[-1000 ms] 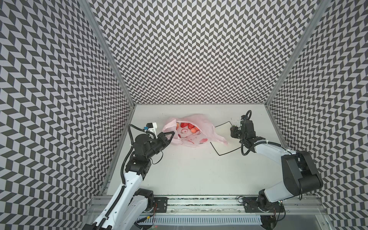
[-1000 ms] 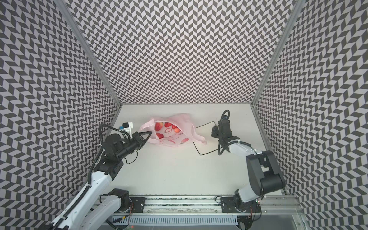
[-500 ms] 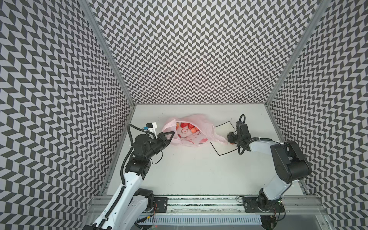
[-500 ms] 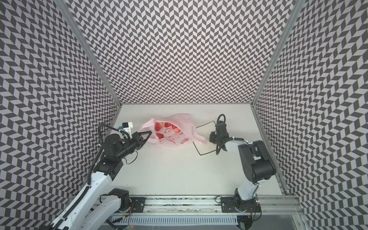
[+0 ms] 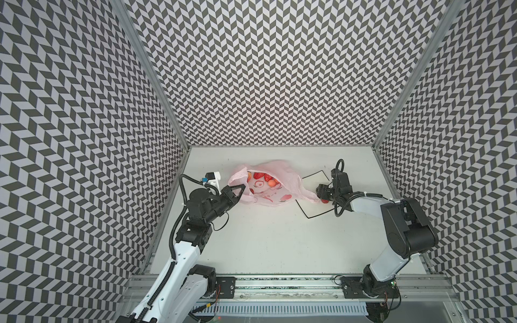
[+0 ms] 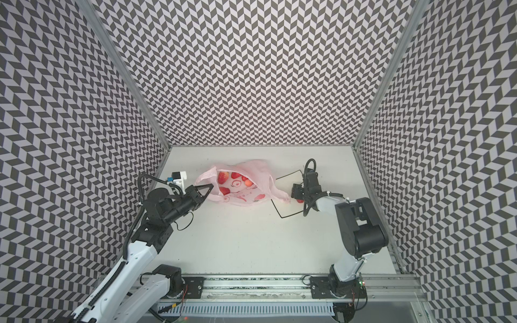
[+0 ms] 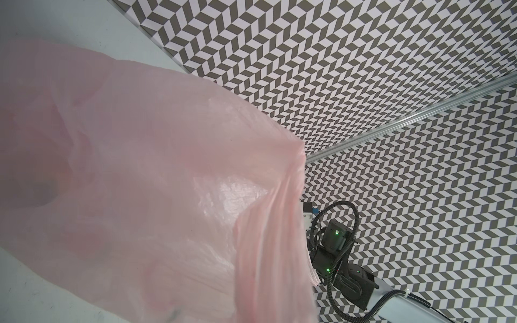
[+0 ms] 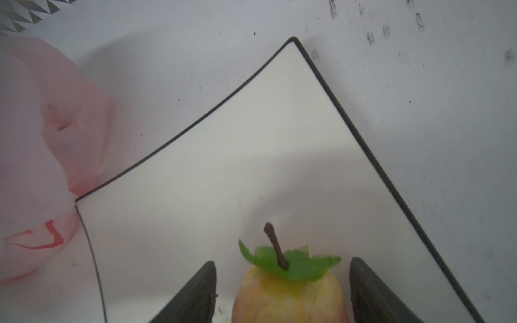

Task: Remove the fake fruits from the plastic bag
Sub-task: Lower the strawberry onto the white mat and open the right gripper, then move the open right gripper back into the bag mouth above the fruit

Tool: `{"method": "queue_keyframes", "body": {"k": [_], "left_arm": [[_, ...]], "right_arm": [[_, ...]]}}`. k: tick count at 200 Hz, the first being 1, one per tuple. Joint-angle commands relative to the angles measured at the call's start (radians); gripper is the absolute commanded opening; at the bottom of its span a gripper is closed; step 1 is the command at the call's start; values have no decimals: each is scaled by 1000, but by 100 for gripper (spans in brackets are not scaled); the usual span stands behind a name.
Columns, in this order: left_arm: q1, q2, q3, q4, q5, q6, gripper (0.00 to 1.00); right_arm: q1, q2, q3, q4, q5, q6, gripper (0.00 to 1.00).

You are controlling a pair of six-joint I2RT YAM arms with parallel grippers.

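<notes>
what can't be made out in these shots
- How many fruits remain in the bag: in both top views they are small and its folds cover some.
- Left gripper: the left wrist view is about half filled by the bag, so the grip is hidden.
- The fruit on the plate: its lower part is cut off by the right wrist view's edge.

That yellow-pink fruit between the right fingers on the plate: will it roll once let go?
Probably a little. The yellow-pink fruit looks rounded, and the white plate under it is smooth, so it may wobble or roll. Its stem and green leaf cap could stop a full turn. The right gripper stands open with gaps on both sides, so nothing steadies it.
</notes>
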Motion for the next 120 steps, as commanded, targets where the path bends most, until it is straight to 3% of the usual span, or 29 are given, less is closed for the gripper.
{"method": "queue_keyframes", "body": {"k": [1, 49, 80, 120], "left_arm": [[1, -5, 0, 38, 13, 17, 0], [1, -8, 3, 38, 10, 41, 0], [1, 5, 14, 33, 12, 61, 0], [1, 11, 25, 20, -1, 81, 0]], "right_arm": [[-1, -87, 17, -20, -22, -11, 75], [0, -282, 48, -79, -44, 8, 74], [7, -447, 24, -11, -43, 72, 71], [114, -567, 59, 72, -4, 10, 66]]}}
